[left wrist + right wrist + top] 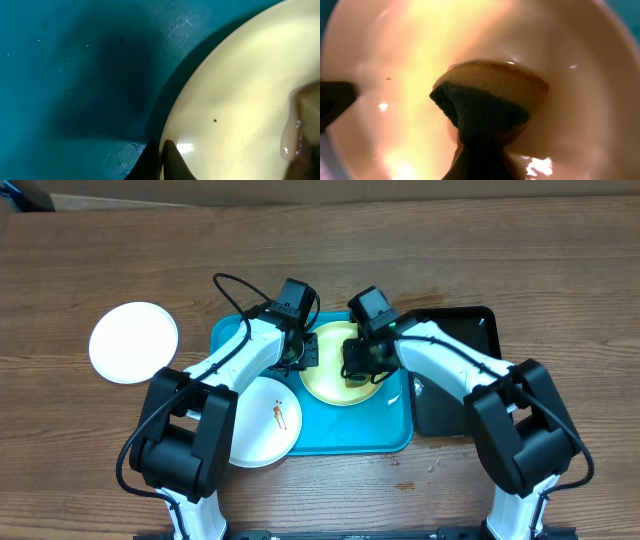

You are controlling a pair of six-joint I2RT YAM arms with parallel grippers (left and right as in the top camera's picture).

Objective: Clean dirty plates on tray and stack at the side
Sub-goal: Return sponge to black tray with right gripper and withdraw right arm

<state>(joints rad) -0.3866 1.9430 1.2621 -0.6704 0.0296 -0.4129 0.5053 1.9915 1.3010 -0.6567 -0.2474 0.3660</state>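
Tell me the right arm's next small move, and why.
Probably lift the sponge off the pale yellow-green plate and carry it right, over the black tray. The right gripper is shut on the sponge, which sits on the plate, and the left gripper pinches the plate's rim, steadying it on the cyan tray.

We find one plate (330, 388), sponge (490, 100) on it, far in the tray (350, 435), a second plate (260, 430) over its near-left rim, a third plate (133, 342) well left, a smaller tray (482, 325) just right.
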